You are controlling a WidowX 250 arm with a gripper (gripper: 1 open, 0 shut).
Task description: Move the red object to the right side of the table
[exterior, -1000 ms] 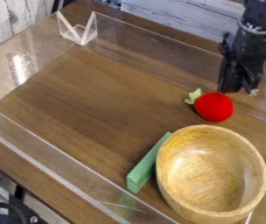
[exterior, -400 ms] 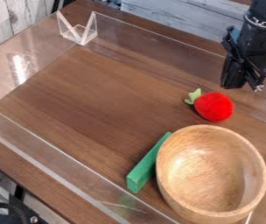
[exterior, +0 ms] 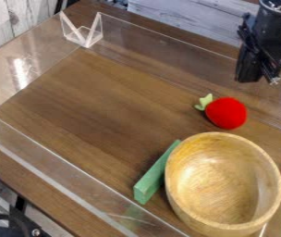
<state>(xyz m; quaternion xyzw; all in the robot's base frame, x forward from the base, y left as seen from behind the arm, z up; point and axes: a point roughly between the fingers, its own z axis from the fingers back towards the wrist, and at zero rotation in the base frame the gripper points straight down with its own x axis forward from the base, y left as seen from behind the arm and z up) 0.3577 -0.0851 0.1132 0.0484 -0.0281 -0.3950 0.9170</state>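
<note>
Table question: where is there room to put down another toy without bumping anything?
The widest bare patch of the table runs from the clear wall on the left to the red toy fruit. The right side is crowded: fruit, wooden bowl, green block leaning against it, gripper above.

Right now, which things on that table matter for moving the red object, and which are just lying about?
Part of the job:
red object
table
gripper, shut, above the red object

Lying about:
wooden bowl
green block
clear acrylic stand
</note>
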